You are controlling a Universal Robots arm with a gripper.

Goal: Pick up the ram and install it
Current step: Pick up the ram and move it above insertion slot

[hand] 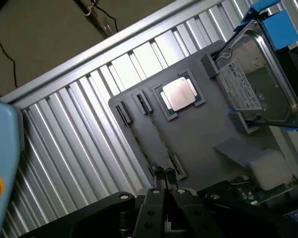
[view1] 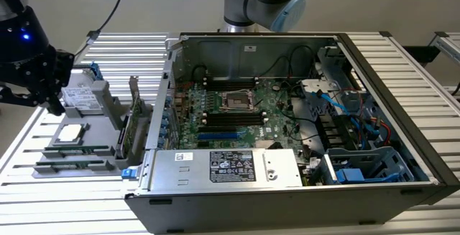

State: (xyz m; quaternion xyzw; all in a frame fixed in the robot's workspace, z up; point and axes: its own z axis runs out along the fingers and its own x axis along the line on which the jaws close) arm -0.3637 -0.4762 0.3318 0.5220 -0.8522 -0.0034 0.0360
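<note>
My gripper (hand: 164,178) hangs over the grey tray (hand: 198,144), jaws pressed together and empty. The tray lies on the slatted metal table (view1: 72,208) at the exterior view's left, just beside the open computer case (view1: 402,138).

The ram (view1: 77,150), a narrow green stick, stands on edge in the tray's clips. A second stick (view1: 72,165) of the same kind sits parallel, just beside it. In the wrist view both run edge-on across the tray, and my fingertips are near the clips at one end of them. I cannot tell whether they touch anything there.

The same tray carries a processor chip (hand: 180,94) in its square recess, a hard drive (hand: 253,84) propped at a tilt, and an upright expansion card (view1: 133,111) along the side nearest the case.

Inside the case the motherboard (view1: 244,105) lies face up. Its long black memory slots (view1: 234,117) flank the processor socket, well apart from the ram. A grey power supply (view1: 223,167) fills the case's near corner.
</note>
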